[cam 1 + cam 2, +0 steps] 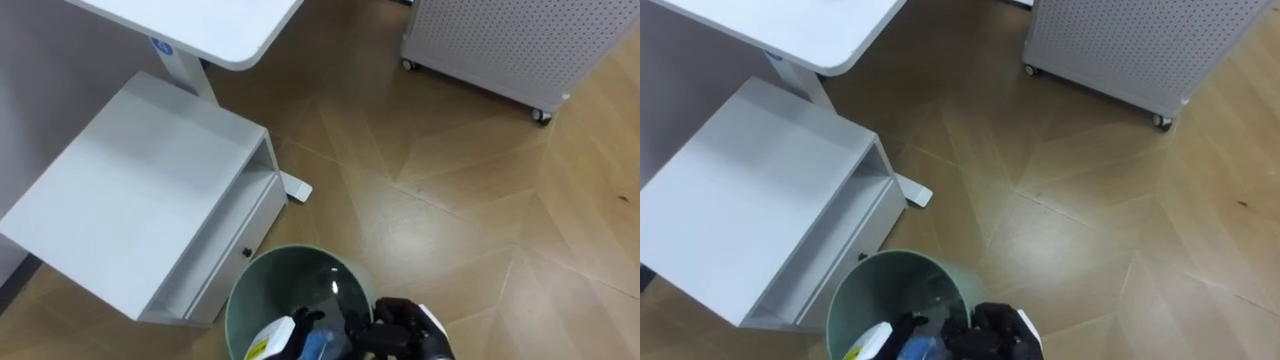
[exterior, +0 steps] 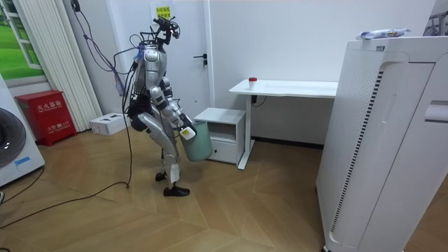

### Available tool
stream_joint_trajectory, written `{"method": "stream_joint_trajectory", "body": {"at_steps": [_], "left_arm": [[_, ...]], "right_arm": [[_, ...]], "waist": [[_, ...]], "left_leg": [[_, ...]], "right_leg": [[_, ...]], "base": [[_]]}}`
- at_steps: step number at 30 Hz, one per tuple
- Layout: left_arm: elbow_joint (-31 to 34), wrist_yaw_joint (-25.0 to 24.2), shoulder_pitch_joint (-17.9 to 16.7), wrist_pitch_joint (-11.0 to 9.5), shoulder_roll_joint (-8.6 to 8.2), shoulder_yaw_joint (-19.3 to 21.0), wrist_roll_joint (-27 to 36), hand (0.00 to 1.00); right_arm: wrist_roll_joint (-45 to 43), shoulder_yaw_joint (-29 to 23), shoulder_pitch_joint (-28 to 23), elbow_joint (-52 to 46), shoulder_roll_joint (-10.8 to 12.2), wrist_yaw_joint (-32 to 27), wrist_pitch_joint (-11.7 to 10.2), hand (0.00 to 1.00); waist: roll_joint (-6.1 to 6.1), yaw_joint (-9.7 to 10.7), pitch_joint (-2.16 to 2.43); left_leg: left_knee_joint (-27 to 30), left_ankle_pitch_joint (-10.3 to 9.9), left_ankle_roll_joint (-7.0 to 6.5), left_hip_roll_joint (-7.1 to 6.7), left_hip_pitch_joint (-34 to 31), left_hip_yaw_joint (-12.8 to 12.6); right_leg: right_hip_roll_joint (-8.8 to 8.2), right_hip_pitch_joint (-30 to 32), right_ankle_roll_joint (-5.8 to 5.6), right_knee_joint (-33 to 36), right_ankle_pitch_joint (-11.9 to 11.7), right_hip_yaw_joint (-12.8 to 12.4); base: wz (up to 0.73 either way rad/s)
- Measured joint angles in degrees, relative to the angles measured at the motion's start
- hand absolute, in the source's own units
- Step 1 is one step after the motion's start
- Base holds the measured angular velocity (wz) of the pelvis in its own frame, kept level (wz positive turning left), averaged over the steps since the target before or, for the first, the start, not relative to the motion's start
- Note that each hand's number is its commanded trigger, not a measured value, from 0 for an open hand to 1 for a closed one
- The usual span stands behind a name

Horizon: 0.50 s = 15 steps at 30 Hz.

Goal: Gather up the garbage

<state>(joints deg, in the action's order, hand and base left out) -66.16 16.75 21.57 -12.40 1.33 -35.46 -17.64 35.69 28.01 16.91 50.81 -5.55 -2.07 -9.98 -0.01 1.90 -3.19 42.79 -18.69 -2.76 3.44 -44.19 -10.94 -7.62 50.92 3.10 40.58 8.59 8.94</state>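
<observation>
A pale green round bin [image 1: 290, 290] hangs above the wooden floor, its mouth facing up toward me. My right hand [image 1: 400, 332] is curled over its near rim and holds it up. At that rim, inside the bin, are my left hand, its white casing with a yellow label [image 1: 268, 343], and something blue [image 1: 316, 346]; I cannot tell what the blue thing is. In the room view I stand bent slightly forward, with the bin [image 2: 197, 143] held out in front of my knees, next to the white cabinet.
A low white cabinet [image 1: 140, 200] with an open shelf stands just left of the bin, under a white desk [image 1: 200, 25] with a foot [image 1: 296, 188]. A white perforated unit on castors [image 1: 510, 45] stands far right. Bare wooden floor [image 1: 470, 220] lies ahead.
</observation>
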Motion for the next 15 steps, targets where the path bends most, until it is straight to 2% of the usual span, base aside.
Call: {"method": "stream_joint_trajectory", "body": {"at_steps": [9,15], "left_arm": [[-0.28,-2.96,-0.50,0.95,0.44,1.44,0.13,0.00],[0.73,-3.97,-3.28,0.43,1.39,3.00,0.04,0.00]], "right_arm": [[-0.11,-0.11,-0.08,0.41,-1.84,-1.22,0.02,1.00],[-0.16,-2.55,-1.28,4.44,-1.75,-1.58,-0.09,1.00]], "waist": [[-0.05,0.31,-0.03],[-0.32,2.49,-0.17]], "left_leg": [[-2.05,0.11,-0.08,-0.24,5.12,-0.79],[-6.27,0.48,0.29,-0.23,11.79,-1.38]], "right_leg": [[-0.44,-4.49,-0.11,-0.93,0.20,0.03],[0.43,-10.72,-0.61,-4.69,-0.08,-0.25]], "base": [[-0.02],[-0.08]]}}
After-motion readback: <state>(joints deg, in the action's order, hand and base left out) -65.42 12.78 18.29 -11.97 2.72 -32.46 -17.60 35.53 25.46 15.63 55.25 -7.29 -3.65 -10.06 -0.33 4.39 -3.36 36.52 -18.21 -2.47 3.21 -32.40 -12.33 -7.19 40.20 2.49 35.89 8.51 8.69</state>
